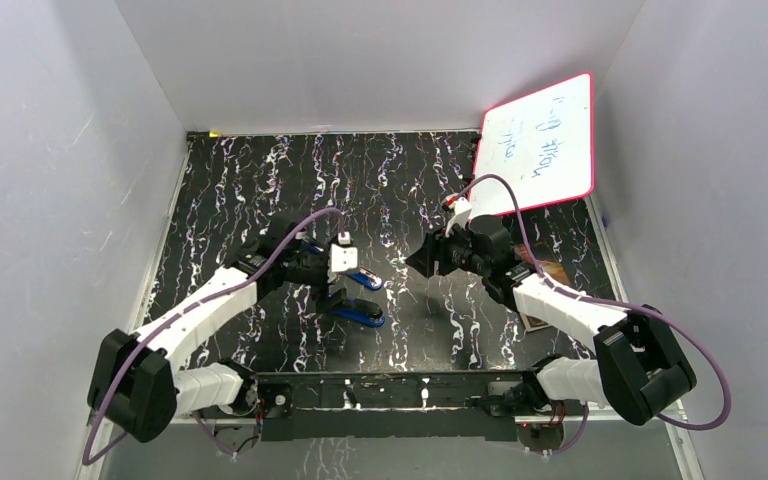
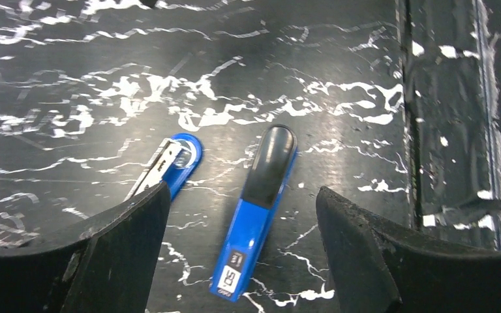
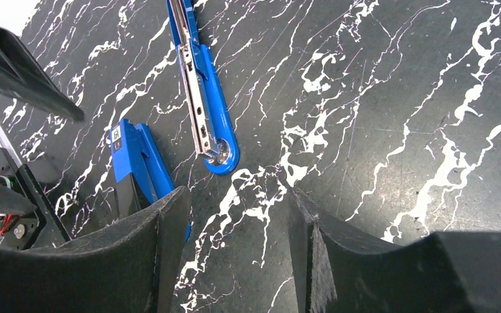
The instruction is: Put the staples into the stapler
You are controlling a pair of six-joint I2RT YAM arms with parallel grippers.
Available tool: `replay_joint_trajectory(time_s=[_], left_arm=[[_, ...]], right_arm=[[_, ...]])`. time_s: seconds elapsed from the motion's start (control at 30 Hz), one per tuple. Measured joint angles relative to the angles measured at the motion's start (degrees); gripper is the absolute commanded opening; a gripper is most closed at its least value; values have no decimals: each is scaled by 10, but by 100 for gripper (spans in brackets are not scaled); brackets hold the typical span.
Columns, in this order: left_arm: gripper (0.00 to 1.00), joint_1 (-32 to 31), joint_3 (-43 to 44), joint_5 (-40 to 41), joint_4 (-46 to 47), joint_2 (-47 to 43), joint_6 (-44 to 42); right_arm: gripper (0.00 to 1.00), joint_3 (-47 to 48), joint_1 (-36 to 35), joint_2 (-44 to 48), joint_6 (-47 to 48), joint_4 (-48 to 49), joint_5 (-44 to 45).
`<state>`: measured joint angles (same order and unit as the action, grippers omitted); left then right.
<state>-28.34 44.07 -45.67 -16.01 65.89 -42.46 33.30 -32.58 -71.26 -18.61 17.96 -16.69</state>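
Top external view first: what surrounds the arms?

You are working on a black tabletop (image 1: 400,170) veined with white, boxed in by plain white walls (image 1: 60,150). A red-edged whiteboard (image 1: 545,140) leans in the corner beyond your right gripper (image 1: 415,258).

And the left one?

Your left gripper (image 2: 242,192) hangs with its fingers spread wide, grasping nothing. The stapler (image 1: 365,318) lies on the tabletop, swung open. A second, closed blue stapler (image 2: 256,218), the one with the black pad, sits between those fingers. The open one's magazine rail (image 2: 168,160) runs just outside one finger and is partly hidden by it. Whether either finger touches a stapler, you cannot tell from these views.

The right one, then?

Released too: its jaws stand well apart over bare tabletop. The open stapler lies ahead of it, with the rail's metal channel facing up and the closed one partly behind one finger. What sits in that channel is too small to tell.
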Motion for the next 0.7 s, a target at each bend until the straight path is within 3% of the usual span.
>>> replay_joint_trajectory(time_s=[0.33, 0.7], left_arm=[[74, -45, -5, 11, -29, 94, -77], [67, -60, -5, 68, -3, 163, -97]], right_arm=[[64, -4, 0, -1, -10, 8, -5], [64, -20, 3, -20, -28, 50, -30]])
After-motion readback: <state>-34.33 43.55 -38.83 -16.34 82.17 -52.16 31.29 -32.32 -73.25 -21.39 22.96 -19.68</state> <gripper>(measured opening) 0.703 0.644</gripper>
